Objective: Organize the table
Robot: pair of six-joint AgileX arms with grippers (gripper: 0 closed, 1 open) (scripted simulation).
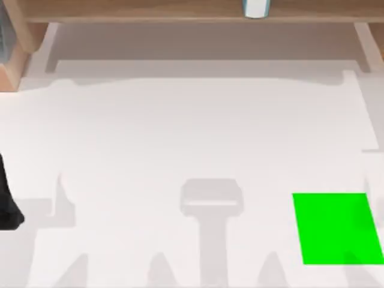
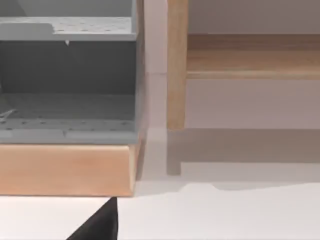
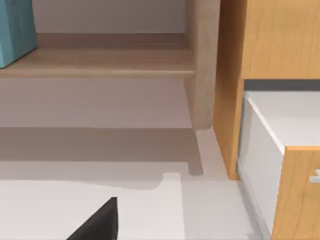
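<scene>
Bench (image 1: 180, 132) spreads wide under the wooden shelf (image 1: 150, 11); green patch (image 1: 337, 228) lies near its right. Left arm (image 1: 7, 207) parked at left edge. Claw openings: cannot tell. Locate an object before reaching.

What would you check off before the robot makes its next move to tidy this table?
1. White table bare in the middle: ok.
2. Green patch on the table's right, nothing on it: ok.
3. Left arm at the table's left edge, away from the middle: ok.
4. Left and right fingers open or shut: cannot tell.
5. Blue-and-white item standing on the wooden shelf at the back: ok, though what it is cannot be told.
6. Grey rack beside the shelf post: open at the front, ok.
</scene>
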